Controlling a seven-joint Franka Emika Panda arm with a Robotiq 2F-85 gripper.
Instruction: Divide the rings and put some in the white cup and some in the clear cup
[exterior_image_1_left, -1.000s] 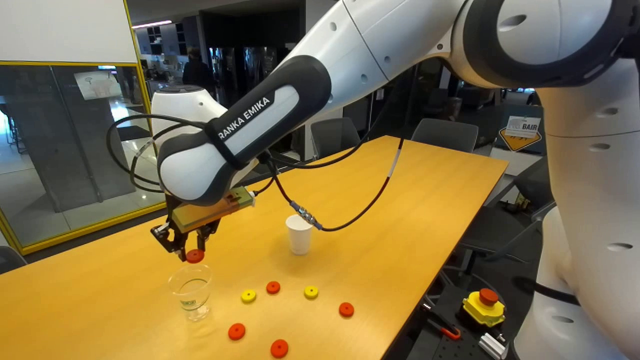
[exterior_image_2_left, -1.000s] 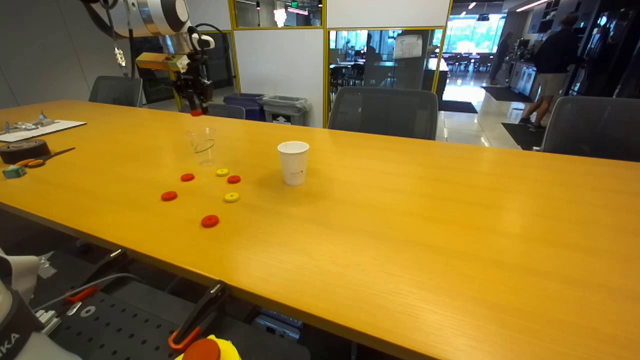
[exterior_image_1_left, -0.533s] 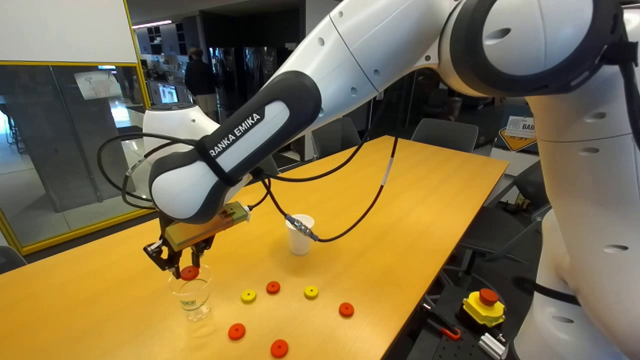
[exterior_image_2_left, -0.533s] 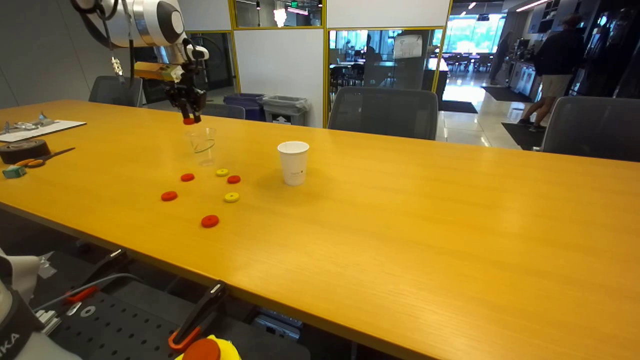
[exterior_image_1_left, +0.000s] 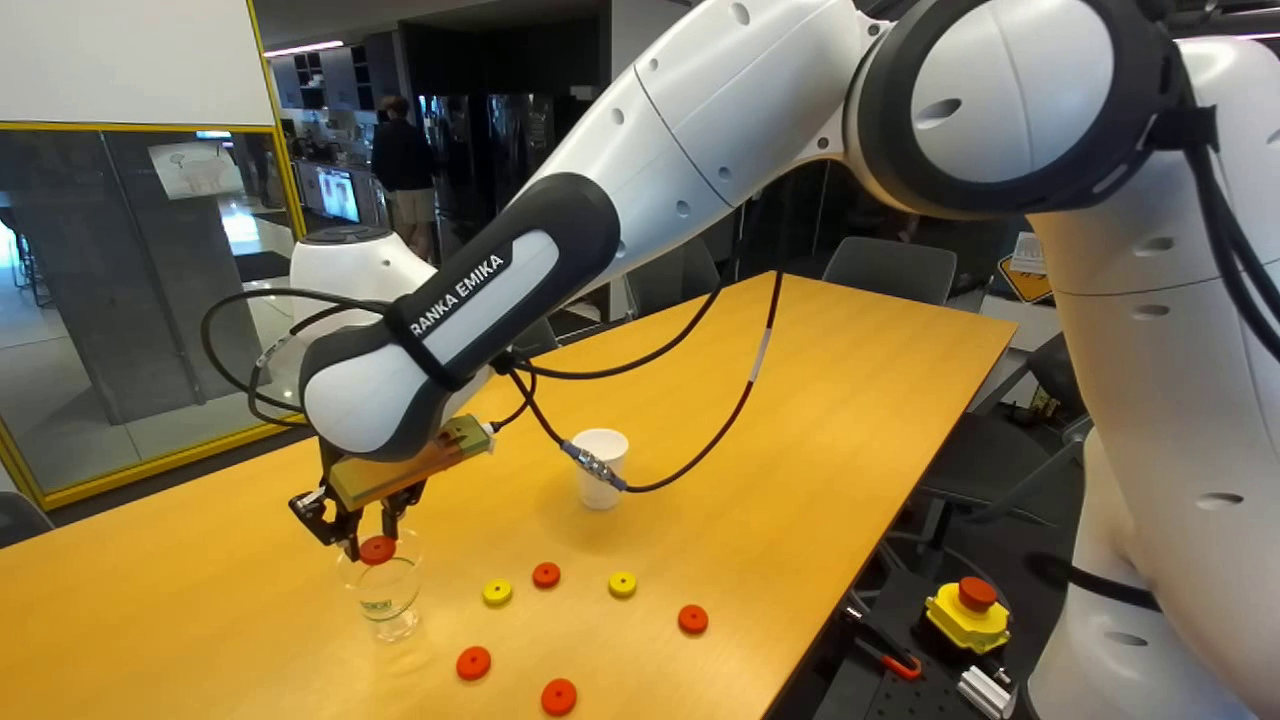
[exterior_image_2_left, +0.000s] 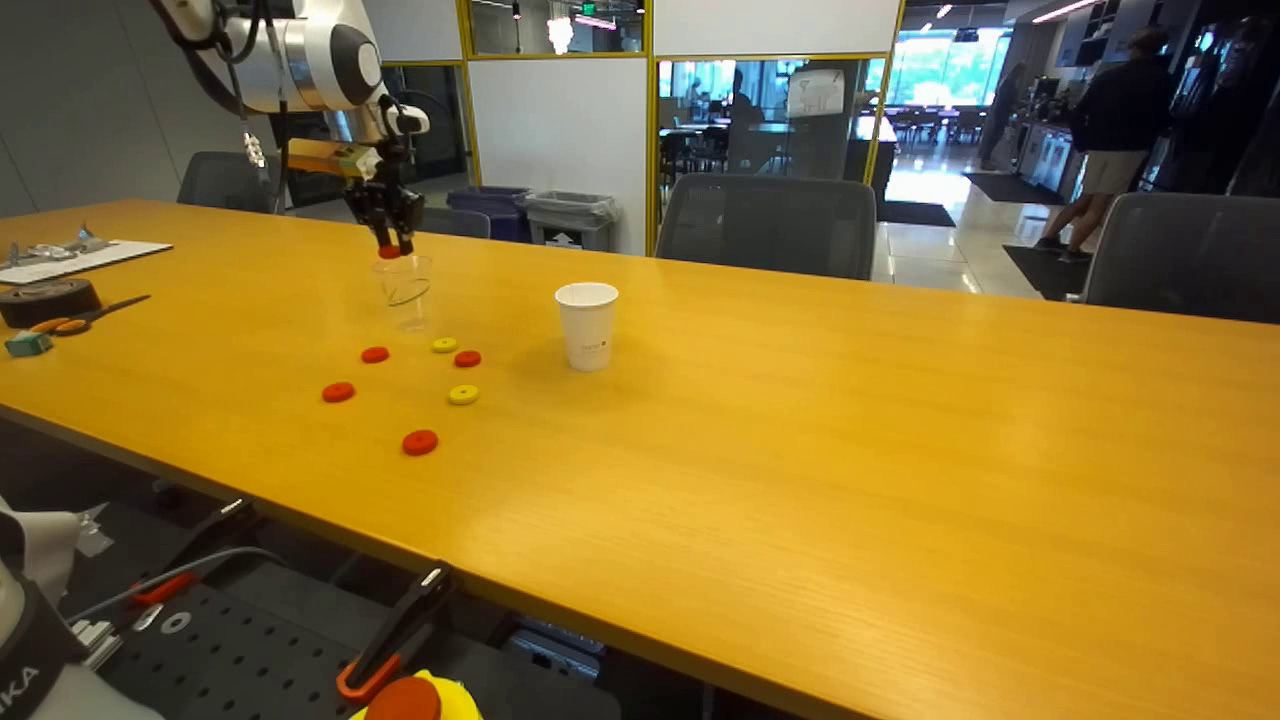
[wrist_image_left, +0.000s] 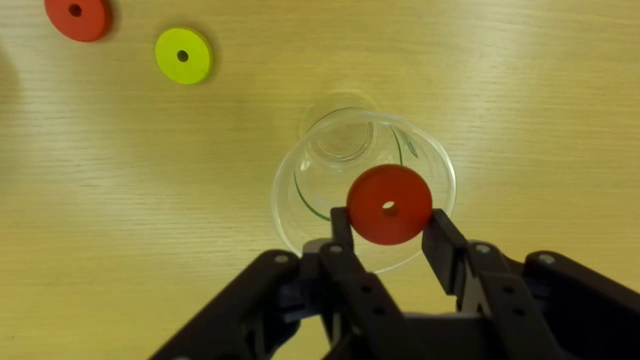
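My gripper (wrist_image_left: 390, 220) is shut on a red ring (wrist_image_left: 389, 182), held flat by its edges between the fingertips. The ring is over the mouth of the clear cup (wrist_image_left: 280, 200), toward one side of it. The clear cup stands upright in both exterior views (exterior_image_1_left: 388, 606) (exterior_image_2_left: 407, 296), and no ring shows inside it. The white cup (exterior_image_1_left: 600, 496) stands upright on the table, also seen in an exterior view (exterior_image_2_left: 588, 335); its inside is hidden. Several rings lie flat on the table, among them a yellow ring (exterior_image_1_left: 497, 592) and a red ring (exterior_image_1_left: 473, 662).
A cable (exterior_image_1_left: 735, 405) hangs from the arm, crossing in front of the white cup. A tape roll (exterior_image_2_left: 48, 300), scissors (exterior_image_2_left: 110, 310), a green block (exterior_image_2_left: 28, 344) and a white board (exterior_image_2_left: 95, 262) lie at one table end. A red button on a yellow base (exterior_image_1_left: 968, 615) stands beside the table.
My gripper has come down with the red ring to the clear cup's rim and shifted slightly sideways over its mouth. The cups and the rings on the table have not moved.
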